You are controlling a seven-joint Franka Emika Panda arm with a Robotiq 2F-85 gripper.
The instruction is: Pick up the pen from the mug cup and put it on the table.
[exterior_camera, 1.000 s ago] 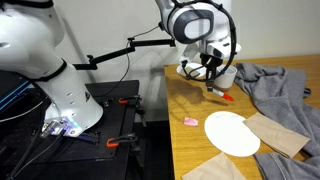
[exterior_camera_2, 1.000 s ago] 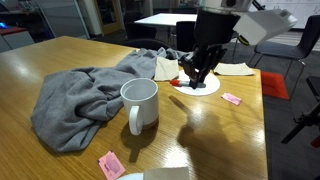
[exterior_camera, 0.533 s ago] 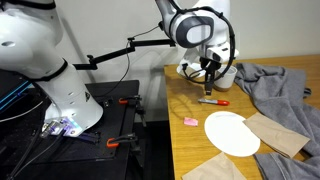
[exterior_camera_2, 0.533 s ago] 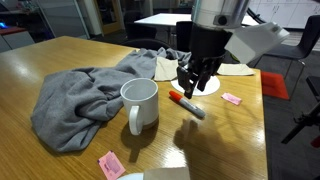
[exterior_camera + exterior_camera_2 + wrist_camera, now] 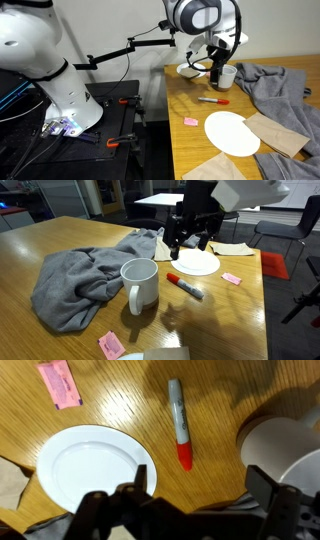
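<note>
In an exterior view, the pen [image 5: 213, 100] lies flat on the wooden worktop [image 5: 190, 140], near the mug cup [image 5: 227, 76], apart from the claw [image 5: 214, 74] above. In an exterior view, a grey cloth [image 5: 80, 280] lies left; office tables [image 5: 172, 200] stand far behind. Wrist view: claw spread wide, empty; retreat is best made straight up, clear of mug cup and pen.

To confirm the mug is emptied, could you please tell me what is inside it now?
Nothing sticks out of the mug cup; the inner wall seen is bare white, but its bottom is hidden by the rim. The pen lies on the table beside it.
</note>
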